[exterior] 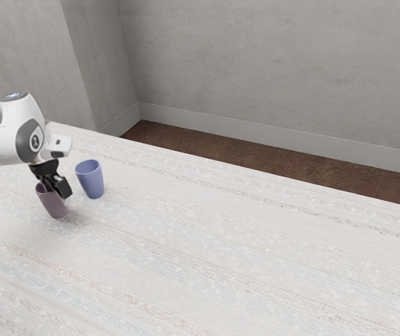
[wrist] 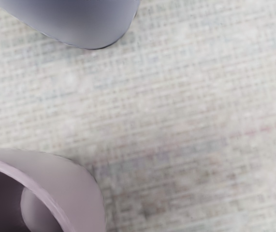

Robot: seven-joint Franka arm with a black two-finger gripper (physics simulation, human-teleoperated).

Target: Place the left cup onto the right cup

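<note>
A mauve cup (exterior: pixel 52 201) stands upright on the pale table (exterior: pixel 221 238), at the exterior view's left. A blue cup (exterior: pixel 90 179) stands just to its right, a small gap apart. My gripper (exterior: pixel 54 186) is down at the mauve cup's rim, on the side facing the blue cup. The fingers stand open astride that wall, one black finger (exterior: pixel 65 189) outside the cup. In the wrist view the mauve cup's rim and inside (wrist: pixel 36 193) lie right under my hand, and the blue cup's base (wrist: pixel 75 21) sits a short way beyond.
The table stretches wide toward the exterior view's right and front. A brown floor strip (exterior: pixel 291 157) and grey walls (exterior: pixel 270 63) lie beyond its far edge. The white arm (exterior: pixel 10 133) comes in at the left edge.
</note>
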